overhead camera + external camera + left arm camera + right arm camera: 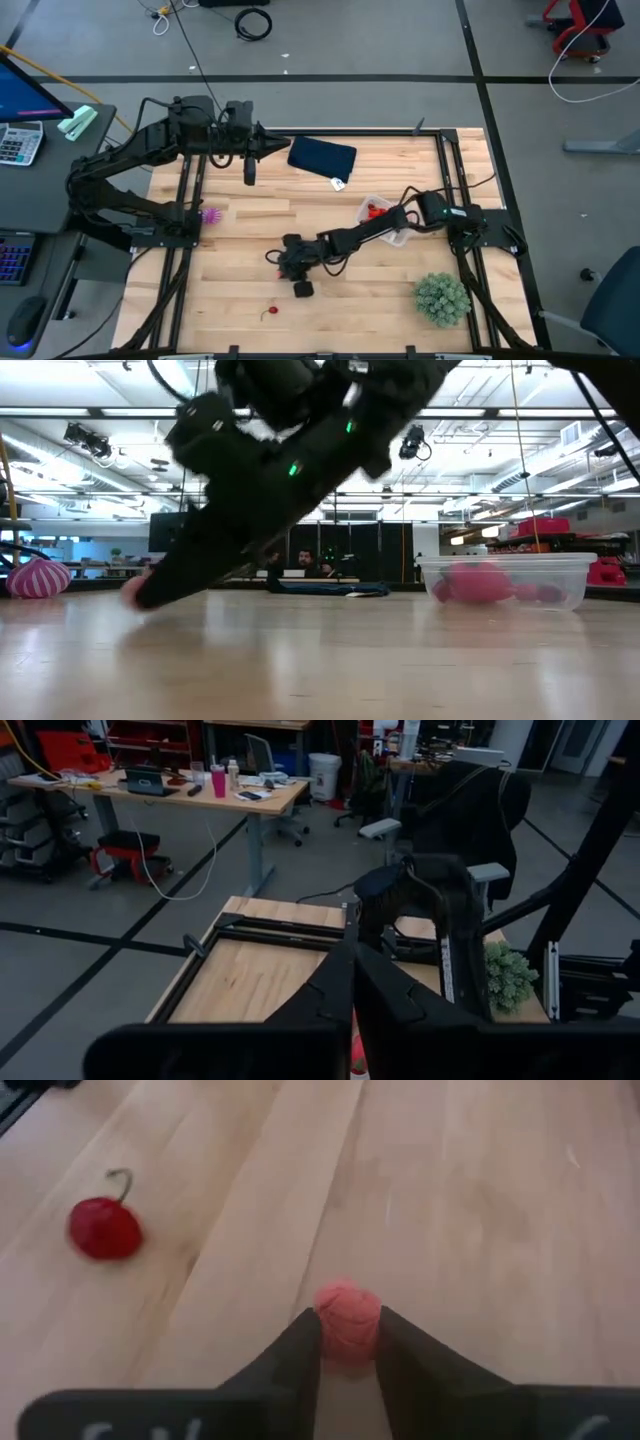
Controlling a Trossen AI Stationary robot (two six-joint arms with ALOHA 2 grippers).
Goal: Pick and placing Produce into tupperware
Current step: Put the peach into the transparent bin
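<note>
pinching a round, bumpy pink fruit (347, 1318) above pale wood planks, right fingers (300, 1355); left fingers (345, 985) clenched.

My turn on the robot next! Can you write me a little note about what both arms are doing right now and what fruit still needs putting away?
Right end effector: down at the table's middle, fingers closed around a small pink piece just above the wood.
Left end effector: waiting high at the back-left, shut and empty.
Tupperware: right of centre, already holding some red and pink produce.
Still out: a red cherry-like piece near the front edge, and a purple piece by the left frame.
Left to do: lift the pink piece into the tupperware, then fetch those two.
</note>
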